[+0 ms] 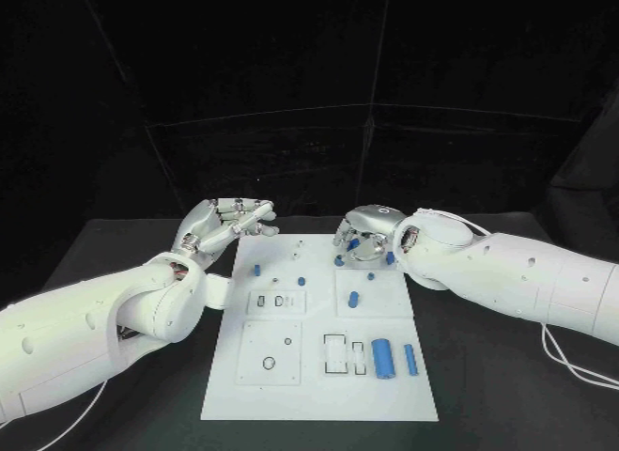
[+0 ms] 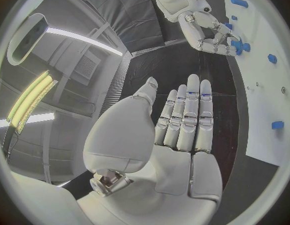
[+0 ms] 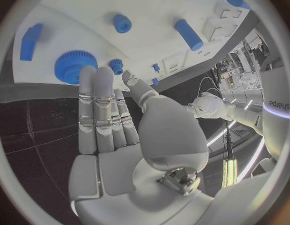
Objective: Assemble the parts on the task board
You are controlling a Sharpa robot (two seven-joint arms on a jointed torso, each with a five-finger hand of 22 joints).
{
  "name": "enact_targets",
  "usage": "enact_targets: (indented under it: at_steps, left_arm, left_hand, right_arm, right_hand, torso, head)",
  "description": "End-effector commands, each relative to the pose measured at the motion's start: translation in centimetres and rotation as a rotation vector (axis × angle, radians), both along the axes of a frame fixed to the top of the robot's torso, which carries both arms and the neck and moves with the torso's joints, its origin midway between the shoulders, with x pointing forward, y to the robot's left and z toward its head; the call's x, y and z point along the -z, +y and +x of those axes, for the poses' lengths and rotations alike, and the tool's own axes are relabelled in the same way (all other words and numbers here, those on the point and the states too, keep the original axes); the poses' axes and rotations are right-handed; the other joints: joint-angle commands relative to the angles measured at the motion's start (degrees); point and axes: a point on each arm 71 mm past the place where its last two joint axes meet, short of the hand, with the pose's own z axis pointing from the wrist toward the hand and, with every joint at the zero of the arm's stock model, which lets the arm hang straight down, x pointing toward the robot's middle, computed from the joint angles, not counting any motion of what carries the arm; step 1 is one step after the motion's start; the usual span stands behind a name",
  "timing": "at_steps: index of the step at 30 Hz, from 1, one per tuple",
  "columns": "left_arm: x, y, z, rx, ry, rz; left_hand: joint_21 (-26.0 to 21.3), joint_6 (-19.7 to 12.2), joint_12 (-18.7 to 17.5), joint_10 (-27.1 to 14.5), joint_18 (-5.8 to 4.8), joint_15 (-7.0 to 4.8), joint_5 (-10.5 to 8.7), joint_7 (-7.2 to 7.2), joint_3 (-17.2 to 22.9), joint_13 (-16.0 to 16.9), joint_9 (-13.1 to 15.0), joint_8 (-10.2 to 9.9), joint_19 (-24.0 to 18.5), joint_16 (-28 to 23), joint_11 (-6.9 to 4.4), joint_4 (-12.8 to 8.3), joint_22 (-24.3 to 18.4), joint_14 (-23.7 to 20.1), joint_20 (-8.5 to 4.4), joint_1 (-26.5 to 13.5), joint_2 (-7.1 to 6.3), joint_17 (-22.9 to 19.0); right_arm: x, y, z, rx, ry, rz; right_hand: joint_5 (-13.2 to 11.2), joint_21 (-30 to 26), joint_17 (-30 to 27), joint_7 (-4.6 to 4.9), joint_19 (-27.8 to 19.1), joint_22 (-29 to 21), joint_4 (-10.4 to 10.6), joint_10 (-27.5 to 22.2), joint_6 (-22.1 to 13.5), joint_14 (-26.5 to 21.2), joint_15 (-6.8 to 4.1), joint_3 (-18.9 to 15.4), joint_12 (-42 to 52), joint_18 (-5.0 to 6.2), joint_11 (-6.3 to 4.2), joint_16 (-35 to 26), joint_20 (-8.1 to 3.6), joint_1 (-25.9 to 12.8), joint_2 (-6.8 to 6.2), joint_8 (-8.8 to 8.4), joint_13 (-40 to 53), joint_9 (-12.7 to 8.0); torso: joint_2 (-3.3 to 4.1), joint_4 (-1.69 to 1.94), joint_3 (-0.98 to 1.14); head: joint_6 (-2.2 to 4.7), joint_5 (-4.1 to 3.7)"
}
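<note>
The white task board point(image 1: 323, 395) lies mid-table with blue parts on it. My right hand point(image 1: 370, 240) hovers over its far right section, fingers straight and thumb apart, holding nothing. In the right wrist view its fingertips point(image 3: 98, 75) end beside a blue gear point(image 3: 76, 66) and a smaller toothed piece point(image 3: 116, 65) on the board point(image 3: 151, 5). My left hand point(image 1: 228, 225) hangs at the board's far left corner. In the left wrist view its fingers point(image 2: 191, 115) are straight and side by side, with an empty palm.
A thick blue cylinder point(image 1: 382, 357) and a slimmer one point(image 1: 410, 360) lie on the board's near right. A short cylinder point(image 1: 352, 300) lies mid-right, and small pieces point(image 1: 256, 270) point(image 1: 301, 280) sit near the left centre. Black table surrounds the board.
</note>
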Motion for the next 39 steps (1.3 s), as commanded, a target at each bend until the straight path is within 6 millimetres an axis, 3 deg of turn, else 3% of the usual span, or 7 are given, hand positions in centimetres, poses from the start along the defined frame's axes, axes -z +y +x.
enact_targets:
  at_steps: [1, 12, 18, 26, 31, 39]
  left_arm:
    - [-0.1, -0.2, -0.1, 0.026, 0.002, 0.002]
    - [-0.1, -0.1, -0.2, 0.03, 0.008, 0.003]
    - [-0.1, 0.0, -0.1, 0.03, 0.014, 0.005]
    - [0.0, 0.1, -0.1, 0.03, 0.018, 0.007]
    - [0.0, 0.1, -0.1, 0.03, 0.02, 0.008]
    - [0.0, 0.2, 0.0, 0.031, 0.023, 0.009]
  left_hand:
    - [0.2, 0.5, -0.3, 0.5, 0.8, 0.02, 0.13, 0.04, -0.1, -0.1, -0.1, -0.3, 0.4, 0.1, 0.06, -0.3, -0.1, 0.6, -0.06, -0.3, 0.42, 0.1]
    - [0.3, 0.5, -0.5, 0.4, 0.79, 0.03, 0.13, 0.09, -0.2, -0.1, -0.1, -0.5, 0.6, 0.0, 0.1, -0.4, -0.1, 0.6, -0.1, -0.3, 0.4, 0.2]
    - [0.2, 0.4, -0.7, 0.3, 0.75, 0.08, 0.13, 0.21, -0.3, -0.2, -0.2, -0.7, 0.7, -0.2, 0.19, -0.5, -0.2, 0.6, -0.1, -0.4, 0.35, 0.4]
    - [0.2, 0.4, -0.8, 0.3, 0.74, 0.1, 0.13, 0.22, -0.4, -0.2, -0.2, -0.7, 0.7, -0.2, 0.21, -0.5, -0.2, 0.5, -0.1, -0.4, 0.35, 0.4]
    - [0.2, 0.4, -0.9, 0.3, 0.72, 0.13, 0.13, 0.25, -0.4, -0.2, -0.2, -0.8, 0.7, -0.3, 0.23, -0.6, -0.2, 0.5, -0.09, -0.3, 0.36, 0.4]
    - [0.1, 0.3, -1.1, 0.2, 0.7, 0.19, 0.13, 0.33, -0.5, -0.2, -0.2, -0.9, 0.6, -0.4, 0.3, -0.6, -0.3, 0.4, -0.06, -0.4, 0.5, 0.5]
  right_arm:
    - [0.1, 0.2, 0.0, 0.008, -0.012, -0.104]
    - [0.2, 0.9, -0.1, -0.004, -0.005, -0.134]
    - [0.4, 1.3, 0.2, -0.006, 0.001, -0.14]
    - [0.5, 1.7, 0.3, -0.012, 0.012, -0.138]
    - [0.5, 1.9, 0.4, -0.016, 0.018, -0.137]
    - [0.2, 2.0, 0.4, -0.015, -0.024, -0.104]
  right_hand:
    - [-0.2, 1.2, 1.0, -0.06, -0.5, 0.8, 0.2, -0.4, -0.5, 1.7, 0.3, 0.3, -0.1, 0.59, 0.11, 1.7, 0.32, -0.5, 0.06, -0.07, 0.0, 0.1]
    - [-0.2, 8.0, 11.6, -0.06, -0.4, 7.2, 0.7, -0.3, -0.6, 1.2, 0.34, 1.0, 0.1, 0.09, 0.03, 12.8, 0.64, -0.2, 0.27, -0.02, 0.1, 0.1]
    - [-1.1, 12.3, 16.7, 0.06, 0.9, 12.5, 1.2, 0.4, -0.2, 1.5, 0.23, 2.6, 0.2, -0.64, 0.05, 17.6, 0.75, 0.1, 1.63, 0.02, 0.1, 0.1]
    - [-2.3, 17.4, 22.5, 0.14, 2.6, 18.9, 1.9, 1.8, 0.9, 1.8, 0.2, 4.9, 0.4, -1.53, -0.1, 23.1, 0.79, 0.1, 2.52, 0.22, 0.1, 0.2]
    - [-3.8, 19.2, 24.3, 0.05, 2.9, 20.9, 2.5, 2.8, 2.4, 1.7, 0.11, 6.6, 0.5, -1.75, -0.28, 25.1, 0.76, 0.3, 3.44, 0.55, 0.1, 0.3]
    - [-4.5, 21.2, 25.9, -0.38, 3.0, 23.2, 2.8, 4.5, 4.3, 1.4, -0.2, 9.1, 0.7, -1.99, -0.78, 27.0, 0.55, 1.1, 3.81, 0.87, 0.3, 0.4]
  torso:
    - [0.53, -0.09, 0.01]
    - [0.69, -0.02, -0.05]
    - [0.7, -0.05, -0.02]
    - [0.81, -0.09, -0.05]
    - [0.8, -0.11, 0.01]
    - [0.77, -0.17, -0.02]
  head:
    - [-0.03, 0.03]
    - [-0.18, 0.09]
    - [-0.34, 0.15]
    - [-0.55, 0.25]
    - [-0.64, 0.35]
    - [-0.82, 0.44]
